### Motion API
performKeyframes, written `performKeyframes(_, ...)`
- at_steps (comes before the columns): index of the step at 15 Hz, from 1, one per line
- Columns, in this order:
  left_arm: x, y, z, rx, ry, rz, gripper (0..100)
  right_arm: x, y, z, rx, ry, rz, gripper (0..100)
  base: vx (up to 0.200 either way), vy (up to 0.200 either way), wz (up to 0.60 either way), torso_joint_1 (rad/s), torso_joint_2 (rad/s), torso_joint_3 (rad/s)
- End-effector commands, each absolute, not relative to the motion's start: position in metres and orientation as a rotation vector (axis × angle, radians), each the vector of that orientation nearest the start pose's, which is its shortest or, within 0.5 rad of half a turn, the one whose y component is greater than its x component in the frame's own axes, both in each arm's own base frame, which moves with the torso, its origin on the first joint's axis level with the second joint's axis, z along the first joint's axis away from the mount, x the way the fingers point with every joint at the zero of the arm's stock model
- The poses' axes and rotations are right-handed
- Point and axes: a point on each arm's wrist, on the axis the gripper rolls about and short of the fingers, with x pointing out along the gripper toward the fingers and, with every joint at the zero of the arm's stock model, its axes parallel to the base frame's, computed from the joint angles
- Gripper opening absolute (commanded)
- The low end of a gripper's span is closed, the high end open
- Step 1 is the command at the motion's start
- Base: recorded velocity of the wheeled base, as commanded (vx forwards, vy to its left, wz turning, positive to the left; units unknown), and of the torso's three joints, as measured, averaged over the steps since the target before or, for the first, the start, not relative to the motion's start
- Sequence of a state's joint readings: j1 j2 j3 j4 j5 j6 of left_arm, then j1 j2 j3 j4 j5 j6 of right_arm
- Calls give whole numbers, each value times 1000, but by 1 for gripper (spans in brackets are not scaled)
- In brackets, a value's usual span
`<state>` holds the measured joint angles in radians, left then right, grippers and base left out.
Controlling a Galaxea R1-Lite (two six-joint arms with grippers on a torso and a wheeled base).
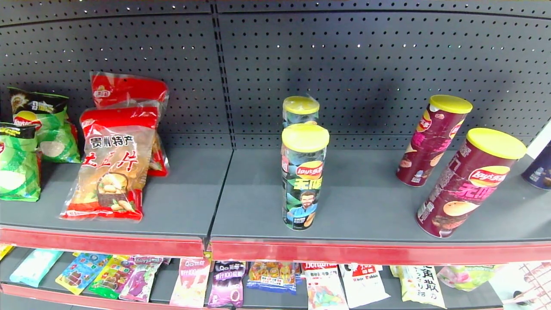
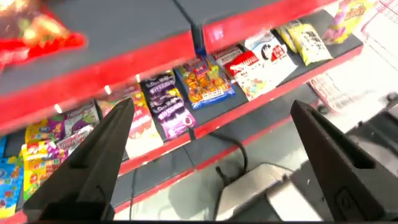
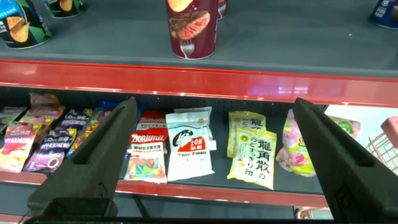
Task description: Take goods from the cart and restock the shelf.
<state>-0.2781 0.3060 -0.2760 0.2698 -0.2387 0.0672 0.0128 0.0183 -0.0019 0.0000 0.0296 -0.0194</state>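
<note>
Left tool (image 2: 211, 104): we are seeing it gaping wide and carrying nothing, facing the packets (image 2: 168, 109) on the lower tier.
Right tool (image 3: 214, 101): it is likewise spread open and empty, sitting about level with the red lip (image 3: 249, 78) and looking towards it.
Goods: neither arm is carrying any. A pink wire frame (image 3: 387, 146) is poking in at the right (the cart, we are guessing), with its contents hidden.
Shelf (image 1: 361, 202): it is showing bare gaps between the green can (image 1: 303, 176) and the maroon can (image 1: 469, 183).
Risk, lip: we are thinking an arm pushing straight forward from here is likely to be clipping that red lip.
Risk, cans: the maroon can is standing tall near the front edge, so a careless swing in with stock could be toppling it off.
Risk, bags: the red bag (image 1: 109, 168) is leaning back, so a nudge could be sending it sliding.
</note>
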Motion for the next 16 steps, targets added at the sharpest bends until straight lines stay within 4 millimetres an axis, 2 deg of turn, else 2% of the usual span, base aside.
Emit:
performKeyframes(1,-39,10,90,60,142,-386,100,-22,1,82,-18,-2,80,100,0,0,0,0,0,0)
performKeyframes(2,-38,12,90,44,145,-272,100,-23,3,135,38,-40,214,100,0,0,0,0,0,0)
performKeyframes(3,-38,13,90,-2,147,-231,100,-6,4,197,145,-21,262,100,0,0,0,0,0,0)
performKeyframes(4,-38,13,90,-3,149,-227,100,3,5,217,186,-13,282,100,0,0,0,0,0,0)
performKeyframes(5,-37,14,89,12,148,-233,100,25,11,243,189,38,476,100,0,0,0,0,0,0)
performKeyframes(6,-37,13,91,9,134,-258,100,31,15,241,151,71,580,100,0,0,0,0,0,0)
performKeyframes(7,-37,13,91,10,131,-266,100,32,15,240,144,73,592,100,0,0,0,0,0,0)
performKeyframes(8,-35,8,88,55,99,-455,100,40,22,227,80,139,709,100,0,0,0,0,0,0)
performKeyframes(9,-35,7,88,62,84,-470,100,42,25,223,73,161,755,100,0,0,0,0,0,0)
performKeyframes(11,-32,13,88,70,87,-203,100,48,31,223,69,200,823,100,0,0,0,0,0,0)
performKeyframes(15,-26,9,85,53,6,-293,100,53,34,218,69,237,825,100,0,0,0,0,0,0)
performKeyframes(16,-26,10,85,54,7,-246,100,53,34,217,69,238,825,100,0,0,0,0,0,0)
